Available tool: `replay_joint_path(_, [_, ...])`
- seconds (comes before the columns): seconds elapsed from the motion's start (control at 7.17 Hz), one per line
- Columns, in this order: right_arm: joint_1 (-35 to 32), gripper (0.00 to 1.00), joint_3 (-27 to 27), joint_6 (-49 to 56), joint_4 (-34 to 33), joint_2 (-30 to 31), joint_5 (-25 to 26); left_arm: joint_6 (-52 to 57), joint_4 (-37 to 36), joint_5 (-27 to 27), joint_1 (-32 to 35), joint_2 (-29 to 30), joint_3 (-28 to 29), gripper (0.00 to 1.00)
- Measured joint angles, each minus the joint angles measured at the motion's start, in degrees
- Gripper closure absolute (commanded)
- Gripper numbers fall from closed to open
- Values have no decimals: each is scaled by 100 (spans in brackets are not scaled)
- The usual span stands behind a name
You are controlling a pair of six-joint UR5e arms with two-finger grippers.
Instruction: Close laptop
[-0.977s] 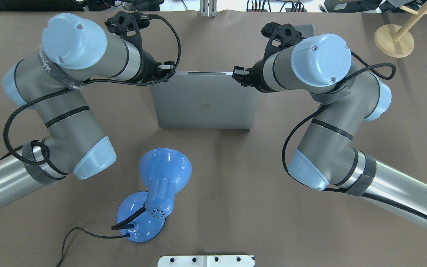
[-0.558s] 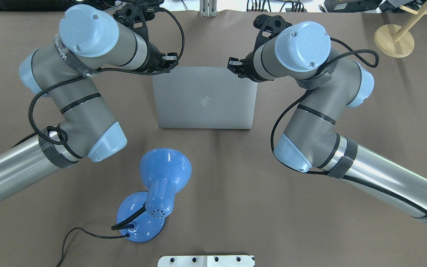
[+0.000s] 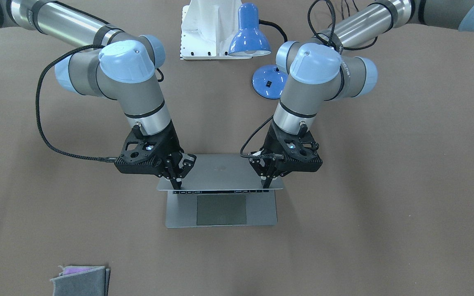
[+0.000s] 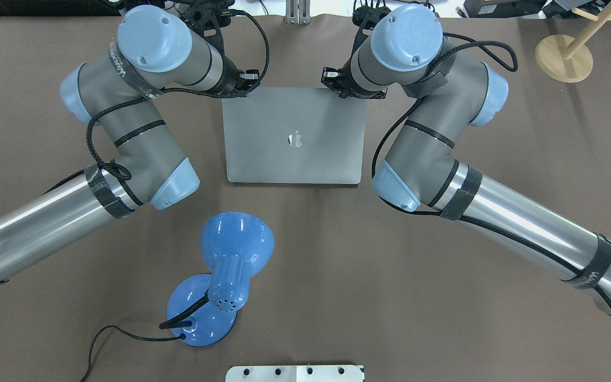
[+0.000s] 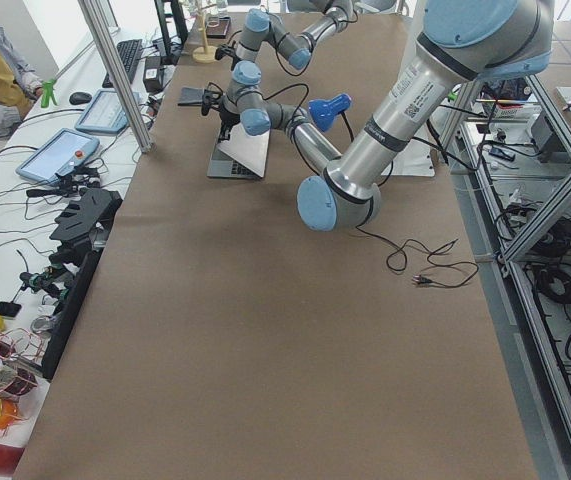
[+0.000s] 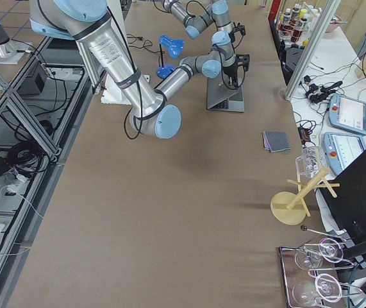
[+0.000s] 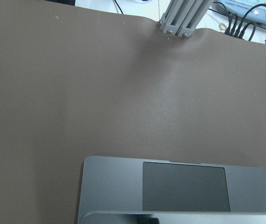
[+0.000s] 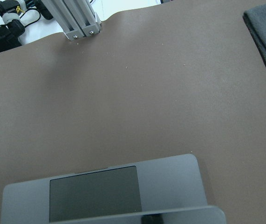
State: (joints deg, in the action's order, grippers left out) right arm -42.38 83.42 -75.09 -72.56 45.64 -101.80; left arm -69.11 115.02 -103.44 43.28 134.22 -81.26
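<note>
Brown table (image 4: 337, 265), aluminium post (image 5: 115, 75), cluttered white side bench (image 5: 5, 205)

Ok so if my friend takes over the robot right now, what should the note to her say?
Left end effector: looks shut, tips at the free edge of the lid, near one corner.
Right end effector: looks shut too, at the other corner of that edge.
Laptop: mid-table, with the lid tilted over the keys and the trackpad uncovered.
Done: the lid is about halfway down.
Left: probably press the lid flat onto the base, then lift both arms away.
</note>
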Motion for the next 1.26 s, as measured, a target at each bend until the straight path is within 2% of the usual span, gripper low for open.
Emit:
replay_joint_path(0.42, [-76, 100, -750, 6, 559, -158, -186, 70, 297, 10, -2, 185, 606, 100])
replay_joint_path(1.26, [-121, 100, -1970, 9, 1136, -509, -852, 303, 571, 12, -28, 583, 1722, 100])
